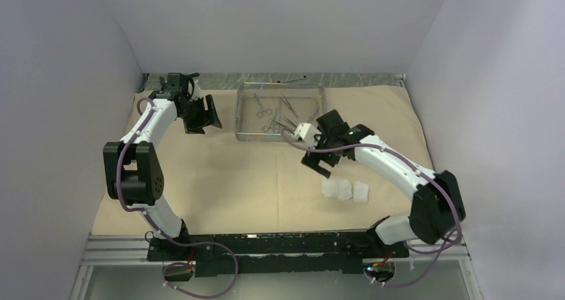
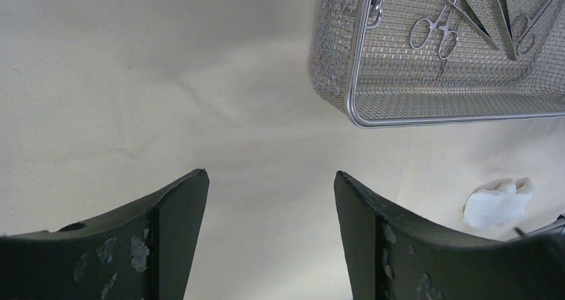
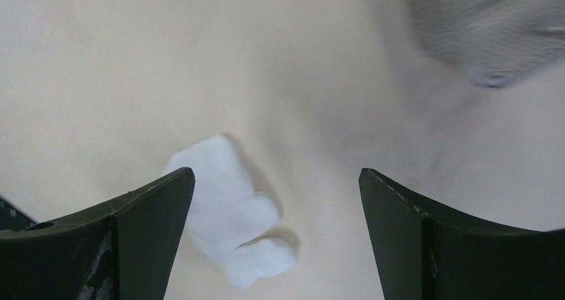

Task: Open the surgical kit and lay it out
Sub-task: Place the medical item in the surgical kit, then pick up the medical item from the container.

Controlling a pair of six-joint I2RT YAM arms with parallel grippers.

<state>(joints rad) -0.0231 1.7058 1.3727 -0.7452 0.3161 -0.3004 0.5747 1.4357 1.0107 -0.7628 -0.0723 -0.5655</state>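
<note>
Jaws of right gripper wide open, empty, over wrap sheet; gauze pads below, partly behind one finger. Left gripper jaws apart, empty; mesh tray holding clamps ahead, well apart.

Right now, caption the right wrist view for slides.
Open right pincer above white gauze on tan wrap sheet, mesh tray corner beyond.

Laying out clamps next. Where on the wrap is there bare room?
The widest bare wrap sheet lies between the left arm, the mesh tray and the gauze pads. Crowded: inside the tray, and around the right gripper by the pads.
</note>
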